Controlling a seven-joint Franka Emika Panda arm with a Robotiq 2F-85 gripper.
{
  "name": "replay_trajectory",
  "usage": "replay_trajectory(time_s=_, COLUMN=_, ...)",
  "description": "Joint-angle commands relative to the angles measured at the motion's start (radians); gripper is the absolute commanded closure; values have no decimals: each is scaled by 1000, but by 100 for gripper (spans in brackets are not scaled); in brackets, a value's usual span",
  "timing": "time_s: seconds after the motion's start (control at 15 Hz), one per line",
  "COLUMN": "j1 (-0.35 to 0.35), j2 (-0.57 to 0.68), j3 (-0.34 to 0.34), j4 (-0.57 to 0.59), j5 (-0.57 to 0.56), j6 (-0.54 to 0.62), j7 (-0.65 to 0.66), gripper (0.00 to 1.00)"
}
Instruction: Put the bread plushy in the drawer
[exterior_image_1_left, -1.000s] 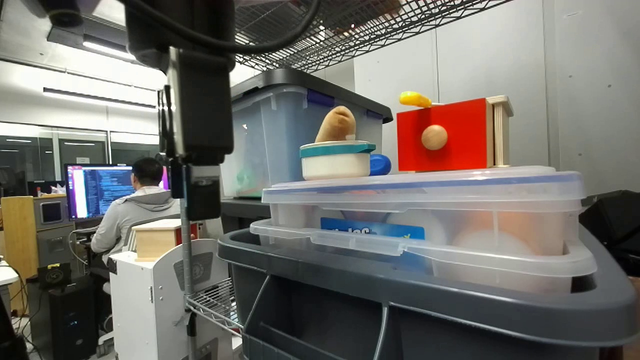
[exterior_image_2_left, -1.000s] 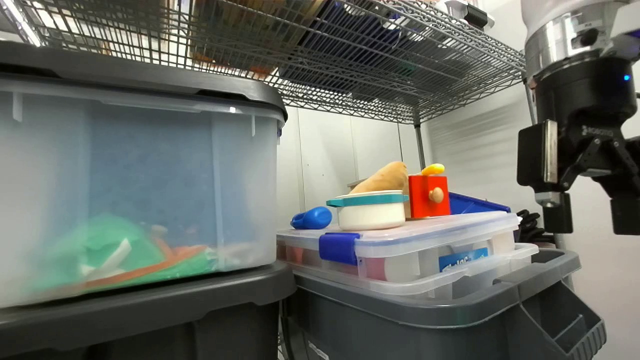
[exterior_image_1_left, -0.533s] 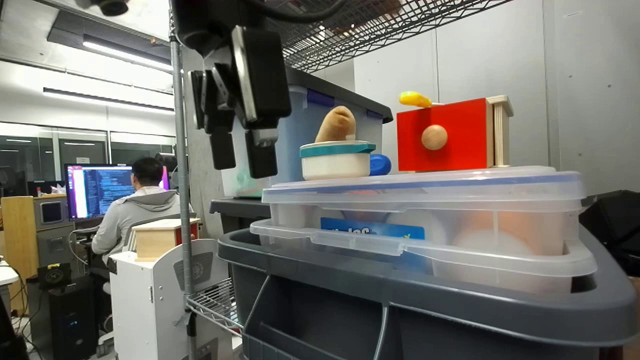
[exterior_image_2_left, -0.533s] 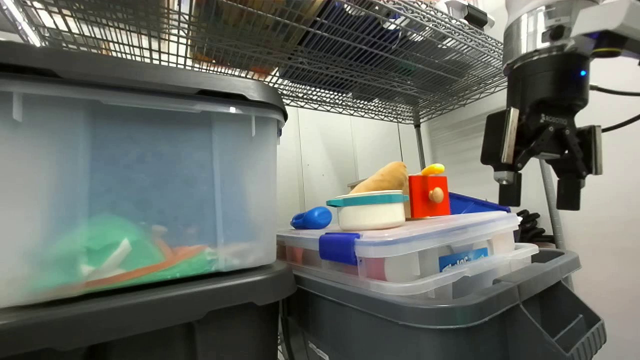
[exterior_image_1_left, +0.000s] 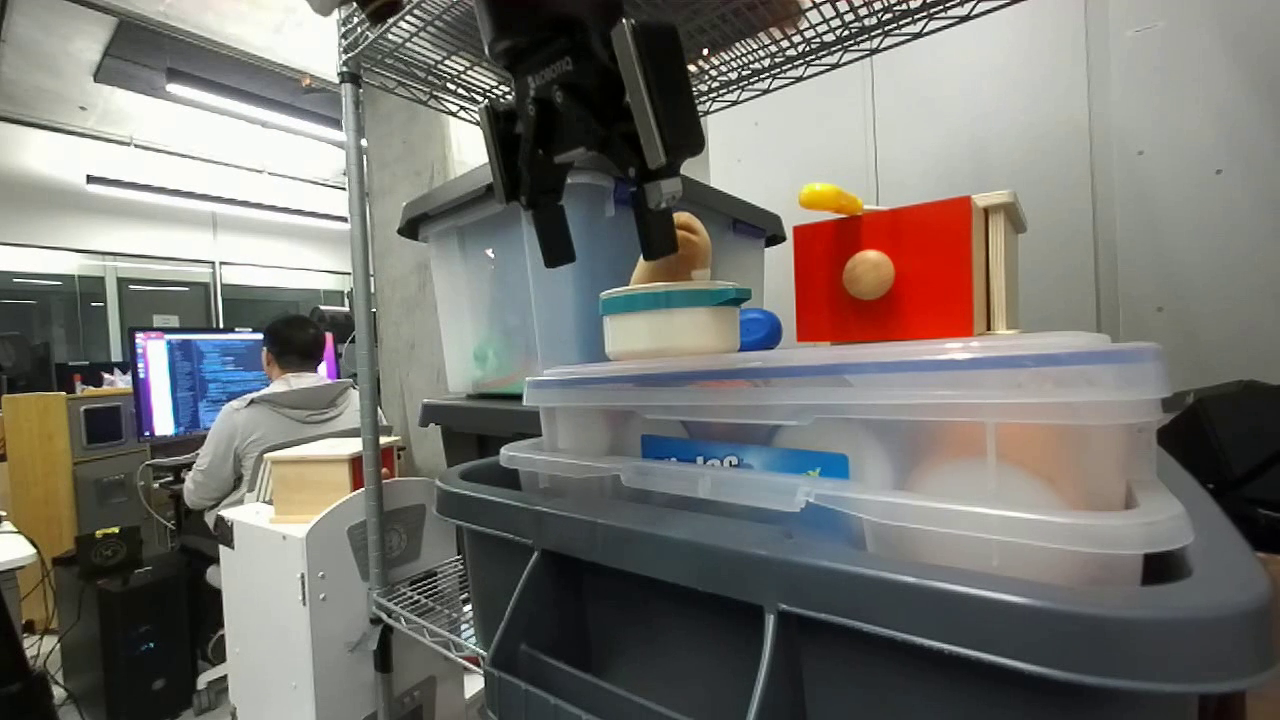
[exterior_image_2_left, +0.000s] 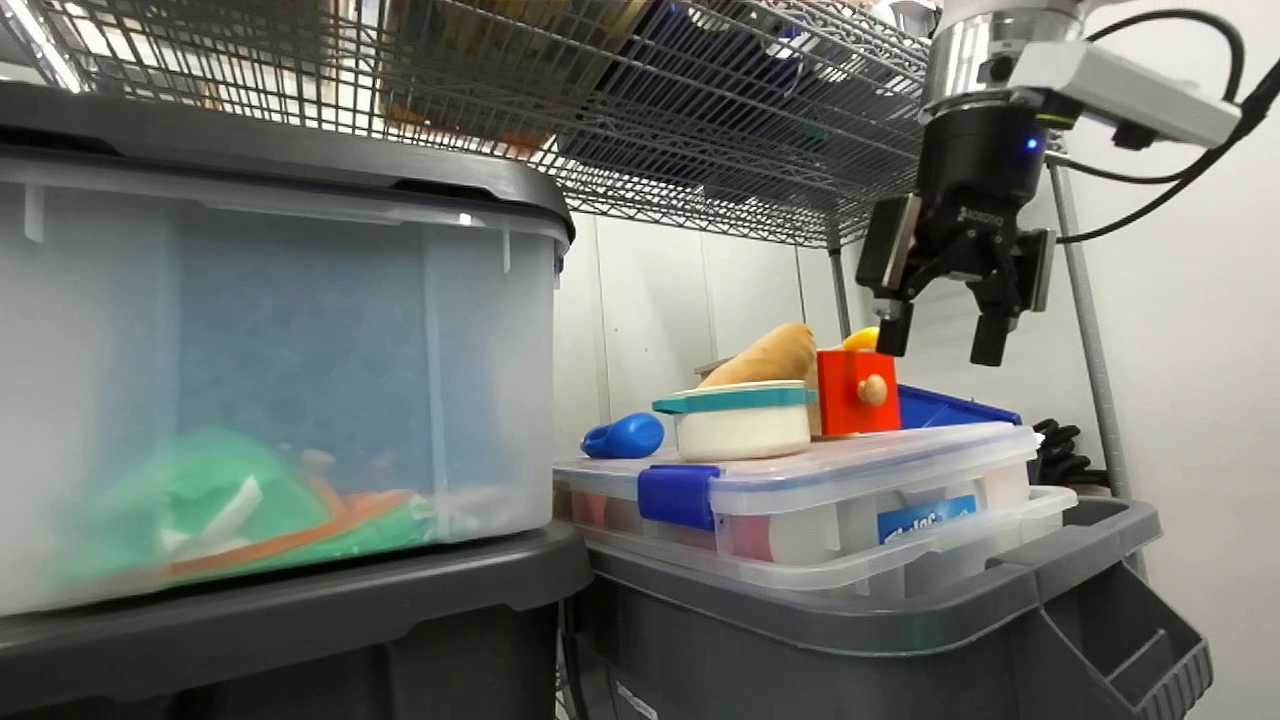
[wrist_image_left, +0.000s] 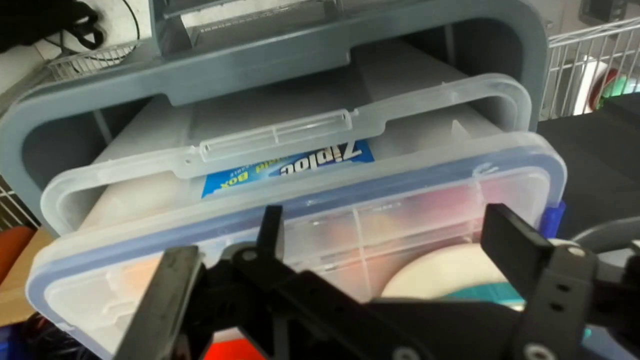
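Note:
The bread plushy (exterior_image_1_left: 684, 258), tan and rounded, leans up on the white pot with the teal rim (exterior_image_1_left: 672, 332); it also shows in an exterior view (exterior_image_2_left: 768, 358). In the wrist view it is out of sight, while part of the pot shows (wrist_image_left: 445, 270). The drawer (exterior_image_1_left: 930, 270) has a red front and a round pale wood knob; it stands beside the pot in both exterior views (exterior_image_2_left: 838, 395). I cannot tell whether it is fully shut. My gripper (exterior_image_1_left: 605, 238) is open and empty, pointing down above these things (exterior_image_2_left: 942, 335); its fingers are apart in the wrist view (wrist_image_left: 385, 225).
A yellow object (exterior_image_1_left: 830, 198) lies on the drawer unit. A blue object (exterior_image_2_left: 625, 437) sits beside the pot. All stand on a clear lidded box (exterior_image_1_left: 1000, 400) on a grey bin (exterior_image_1_left: 850, 570). A large clear bin (exterior_image_2_left: 330, 350) stands alongside. A wire shelf (exterior_image_2_left: 480, 100) hangs overhead.
My open gripper has moved from the side in over the boxes, closer to the pot, bread plushy and drawer, and a little higher. The objects have not moved.

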Motion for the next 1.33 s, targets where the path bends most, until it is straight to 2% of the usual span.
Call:
replay_trajectory(time_s=0.0, j1=30, j2=101, j3=3, j4=98, j5=6, j6=51, j7=-9, gripper=0)
replay_trajectory(time_s=0.2, j1=44, j2=174, j3=21, j4=168, j5=-4, j6=90, j7=7, gripper=0)
replay_trajectory(time_s=0.6, j1=59, j2=210, j3=32, j4=239, j5=-1, j6=104, j7=-9, gripper=0)
replay_trajectory(time_s=1.27, j1=56, j2=228, j3=32, j4=277, j5=-3, j6=100, j7=-6, gripper=0)
